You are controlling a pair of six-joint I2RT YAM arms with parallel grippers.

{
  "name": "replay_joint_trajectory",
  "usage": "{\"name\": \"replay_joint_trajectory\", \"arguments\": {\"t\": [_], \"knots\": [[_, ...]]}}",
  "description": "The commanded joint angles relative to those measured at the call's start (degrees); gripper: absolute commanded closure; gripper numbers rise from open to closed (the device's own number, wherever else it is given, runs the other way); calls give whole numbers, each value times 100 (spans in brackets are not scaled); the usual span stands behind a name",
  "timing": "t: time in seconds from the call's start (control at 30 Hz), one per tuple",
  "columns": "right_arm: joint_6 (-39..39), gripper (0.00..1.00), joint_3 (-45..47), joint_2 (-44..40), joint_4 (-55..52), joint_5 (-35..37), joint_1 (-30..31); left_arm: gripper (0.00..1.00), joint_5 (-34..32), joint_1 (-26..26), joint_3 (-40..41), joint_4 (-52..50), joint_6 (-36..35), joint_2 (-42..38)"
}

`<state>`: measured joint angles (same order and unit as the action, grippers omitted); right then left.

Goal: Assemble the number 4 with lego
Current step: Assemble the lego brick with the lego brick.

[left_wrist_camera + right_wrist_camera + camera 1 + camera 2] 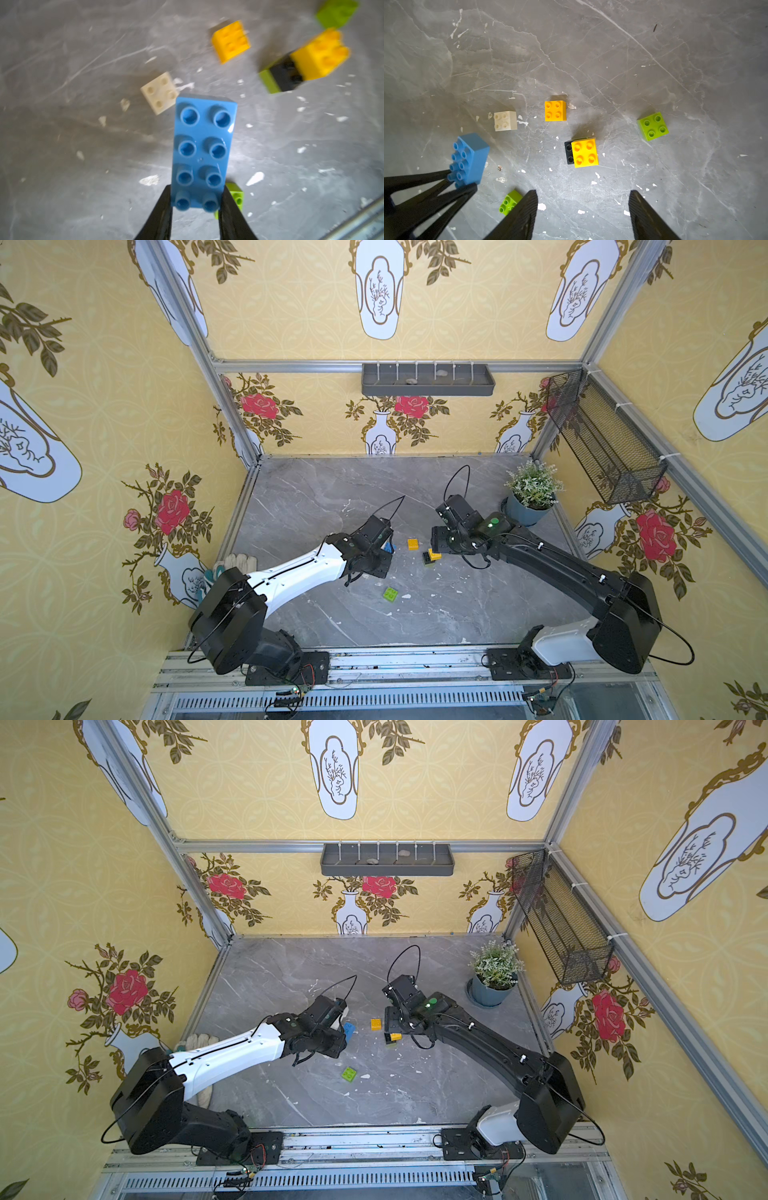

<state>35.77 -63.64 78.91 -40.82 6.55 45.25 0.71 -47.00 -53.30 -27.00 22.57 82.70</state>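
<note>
The left pincer [196, 192] was clamped on one end of the blue brick [203, 145] — I think to leave its studs free for joining. The right pincer [583, 194] stood apart near the yellow stack [584, 152] on the desk [633, 62]; other lego [555, 110] lay loose.

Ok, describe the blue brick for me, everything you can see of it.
The blue brick is a long glossy plastic block, two studs wide and four long, all eight hollow studs showing. The left claw is shut on one end, its black fingers pressing the long sides beside the last stud pair. The rest sticks out free. It seems lifted off the grey table, studs towards the left wrist camera, touching no other brick as far as I can tell.
</note>
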Motion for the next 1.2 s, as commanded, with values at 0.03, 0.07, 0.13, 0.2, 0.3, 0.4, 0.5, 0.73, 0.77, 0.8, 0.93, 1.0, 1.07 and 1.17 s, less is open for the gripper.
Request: {"name": "replay_joint_trajectory", "arguments": {"t": [0.03,0.07,0.13,0.2,0.3,0.4,0.5,0.73,0.77,0.8,0.93,1.0,1.07,1.17], "knots": [[-252,19,391,-443,540,-912,-502,89,790,-100,-191,631,-1245,-95],[-296,18,537,-592,650,-1166,-690,91,954,-131,-317,593,-1478,-77],[-367,15,834,-913,926,-1900,-1105,91,1314,-149,-539,421,-1903,-61],[-382,15,1048,-1109,1119,-2577,-1465,92,1570,-207,-681,343,-2379,77],[-434,14,1195,-1225,1260,-2948,-1771,100,1405,-314,-873,3,-3078,515],[-532,15,1152,-1086,1129,-2770,-1775,100,1224,-351,-720,200,-3589,758],[-454,15,1245,-1028,1151,-2643,-1779,100,1184,-317,-838,9,-3911,940],[-322,15,1487,-677,1547,-2530,-1432,100,1443,-235,-1061,-171,-4280,1141],[-294,15,1499,-593,1629,-2548,-1366,100,1433,-238,-1085,-195,-4308,1178],[-263,15,1537,-543,1735,-2610,-1319,100,1401,-238,-1109,-221,-4350,1218],[-108,14,1678,-455,2047,-2771,-1271,100,1368,-239,-1144,-193,-4348,1336],[-64,14,1771,-435,2120,-2828,-1271,100,1403,-239,-1162,-166,-4341,1378],[-10,14,1874,-466,2216,-2909,-1271,100,1403,-239,-1210,-178,-4331,1423],[50,15,1976,-467,2322,-2968,-1258,100,1397,-230,-1261,-200,-4337,1492]]}}
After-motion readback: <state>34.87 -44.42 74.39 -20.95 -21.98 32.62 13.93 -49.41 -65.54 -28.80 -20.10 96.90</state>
